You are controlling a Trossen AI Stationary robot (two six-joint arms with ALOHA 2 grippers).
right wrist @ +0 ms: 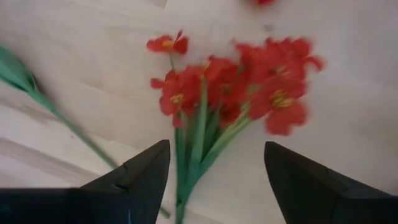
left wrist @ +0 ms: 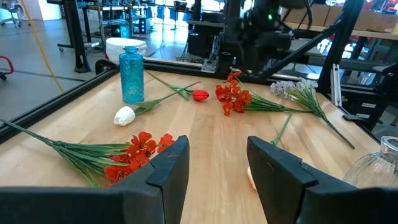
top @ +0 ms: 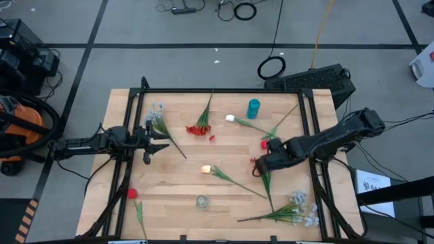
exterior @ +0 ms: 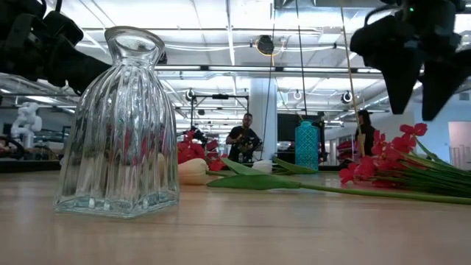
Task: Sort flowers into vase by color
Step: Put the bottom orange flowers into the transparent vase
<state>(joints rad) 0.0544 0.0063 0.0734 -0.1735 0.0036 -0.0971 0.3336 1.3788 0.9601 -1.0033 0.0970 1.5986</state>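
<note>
A: Where is the right pincer, and how do its fingers stand?

B: It hangs over the right half of the light wooden worktop. Its dark fingers are spread wide and grip nothing. In the right wrist view a cluster of red blossoms on thin green stalks lies on the wood directly ahead of it, the stalks running back between the two fingers without touching them.

A: And the left pincer?

B: It waits at the left side of the worktop, fingers parted and empty. A second red blossom cluster with green stalks lies just ahead of it; a cream-white tulip bud and a ribbed teal glass bottle stand farther ahead.

A: Where are the remaining flowers relative to the right pincer?

B: A single red rosebud lies just beside it, toward the far edge. A pale lavender spray with green leaves lies nearer the front right corner. A second pale tulip bud on a green stem lies to its left, near the worktop centre.

A: And the vase?

B: A clear ribbed glass vase stands upright near the front edge, well apart from both pincers, with no stem in it.
</note>
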